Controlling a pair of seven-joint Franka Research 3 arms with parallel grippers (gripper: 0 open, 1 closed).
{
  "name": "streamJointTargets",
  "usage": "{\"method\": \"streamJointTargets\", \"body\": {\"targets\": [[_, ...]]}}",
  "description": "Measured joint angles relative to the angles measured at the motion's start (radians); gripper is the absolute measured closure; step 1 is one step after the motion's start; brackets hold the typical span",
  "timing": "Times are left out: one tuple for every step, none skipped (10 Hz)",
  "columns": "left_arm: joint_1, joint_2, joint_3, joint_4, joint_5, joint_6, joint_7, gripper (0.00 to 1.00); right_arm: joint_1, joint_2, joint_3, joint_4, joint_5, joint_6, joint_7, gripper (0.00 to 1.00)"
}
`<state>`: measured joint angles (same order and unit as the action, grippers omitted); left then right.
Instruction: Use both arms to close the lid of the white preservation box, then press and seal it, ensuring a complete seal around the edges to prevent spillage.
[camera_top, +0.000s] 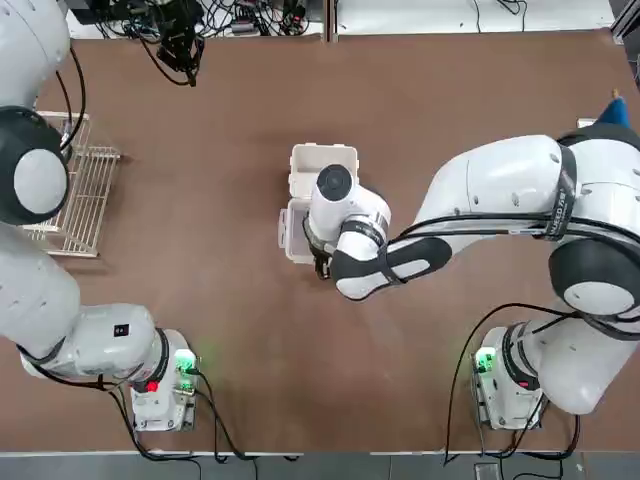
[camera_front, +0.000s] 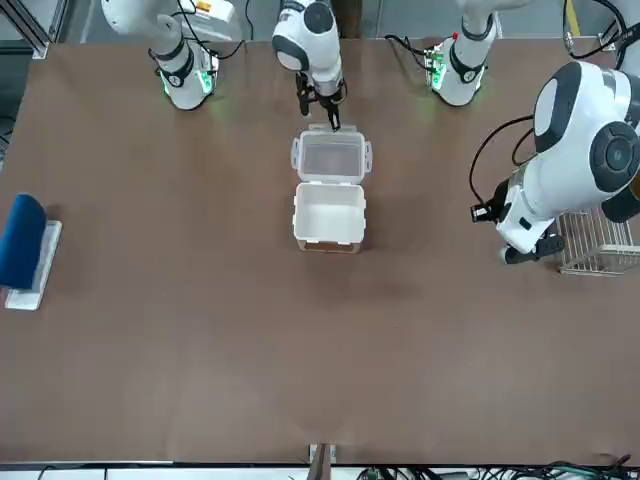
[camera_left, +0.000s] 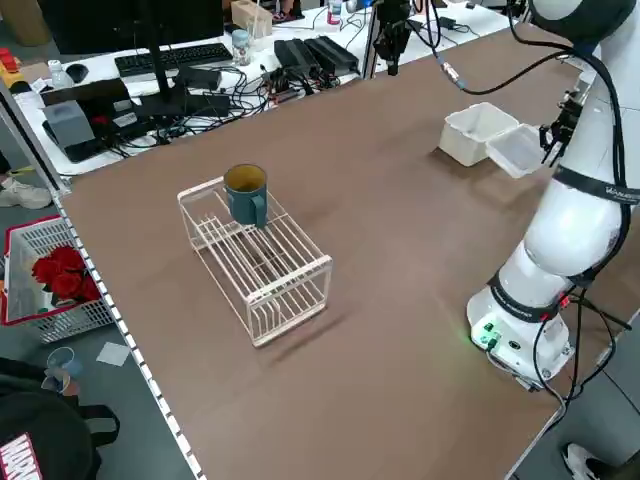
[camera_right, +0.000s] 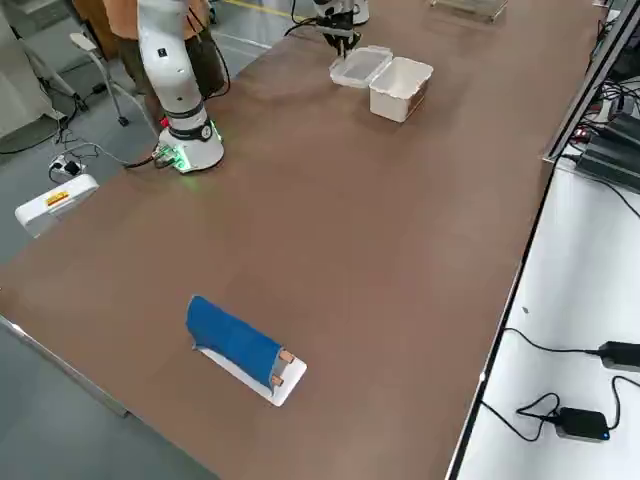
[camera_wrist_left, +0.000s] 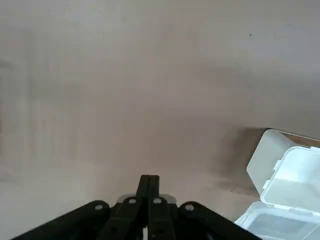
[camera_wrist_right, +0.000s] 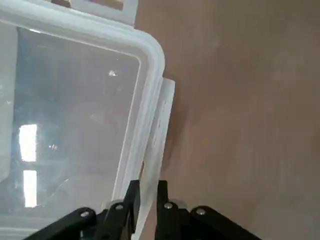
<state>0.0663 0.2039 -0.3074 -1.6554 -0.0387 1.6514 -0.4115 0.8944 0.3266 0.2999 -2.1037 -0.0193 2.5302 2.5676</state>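
White translucent plastic preservation box (camera_front: 329, 213) sits mid-table on the brown tabletop (camera_front: 200, 330), its flat translucent lid (camera_front: 331, 158) lying open beside it on the robot's side, still joined. Right gripper (camera_wrist_right: 146, 197) pinches the lid's outer rim, fingers nearly together. Left gripper (camera_wrist_left: 149, 192), fingers pressed together and empty, hovers near the white wire rack (camera_top: 80, 190).

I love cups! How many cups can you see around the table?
1. A teal cup sits on top of the white wire rack, at the robot's left side of the table. Others may be hidden.
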Motion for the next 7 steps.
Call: {"method": "streamJointTargets", "body": {"targets": [[0.000, 0.000, 0.000, 0.000, 0.000, 0.000, 0.000, 0.96, -0.005, 0.000, -0.006, 0.000, -0.001, 0.000, 0.005, 0.89], [0.000, 0.000, 0.000, 0.000, 0.000, 0.000, 0.000, 0.96, -0.010, 0.000, -0.006, 0.000, -0.001, 0.000, 0.009, 0.91], [0.000, 0.000, 0.000, 0.000, 0.000, 0.000, 0.000, 0.96, -0.013, 0.000, -0.006, 0.000, -0.001, -0.001, 0.009, 0.91], [0.001, 0.000, 0.000, 0.000, 0.000, 0.000, 0.000, 0.96, -0.015, 0.000, -0.006, 0.001, -0.001, -0.009, 0.015, 0.93], [0.003, 0.000, 0.000, 0.000, 0.000, 0.000, 0.000, 0.96, -0.018, 0.000, -0.006, 0.005, 0.000, -0.018, 0.019, 0.93], [0.005, 0.000, 0.000, 0.000, 0.000, 0.000, 0.000, 0.96, -0.020, 0.000, -0.005, 0.017, 0.001, -0.037, 0.023, 0.93], [0.007, 0.000, 0.000, 0.000, 0.000, 0.000, 0.000, 0.96, -0.022, -0.001, -0.004, 0.033, 0.003, -0.062, 0.029, 0.93]]}}
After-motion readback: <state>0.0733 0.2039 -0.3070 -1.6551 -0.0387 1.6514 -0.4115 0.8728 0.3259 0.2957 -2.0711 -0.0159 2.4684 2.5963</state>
